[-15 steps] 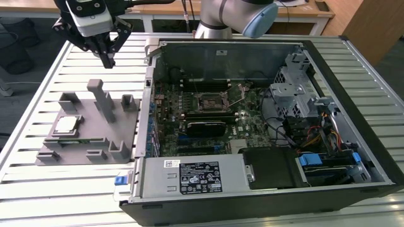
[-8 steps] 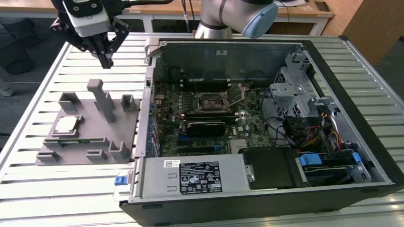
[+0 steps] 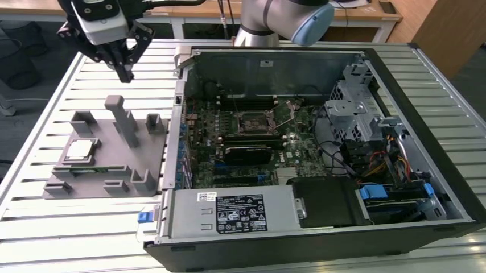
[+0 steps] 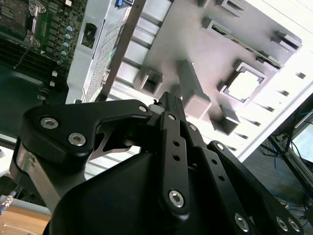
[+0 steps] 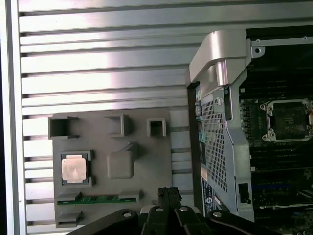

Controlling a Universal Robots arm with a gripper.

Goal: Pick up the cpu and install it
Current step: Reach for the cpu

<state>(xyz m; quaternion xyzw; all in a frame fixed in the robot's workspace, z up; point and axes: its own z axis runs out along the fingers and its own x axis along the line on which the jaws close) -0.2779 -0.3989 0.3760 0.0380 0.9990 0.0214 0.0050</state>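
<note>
I see my black gripper [image 3: 124, 73] pinched narrow, holding nothing, hovering beyond the grey plastic fixture block [image 3: 114, 170]. The small silvery square cpu [image 3: 79, 149] lies in the fixture's pocket. Nothing is done yet: pickup and seating in the black motherboard socket [image 3: 254, 122] both remain.

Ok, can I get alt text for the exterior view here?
The gripper hangs above the slatted table, jaws closed on nothing, apart from the grey fixture where the cpu lies in a recess. On the exterior view's right, an open computer case shows its motherboard and socket.
</note>
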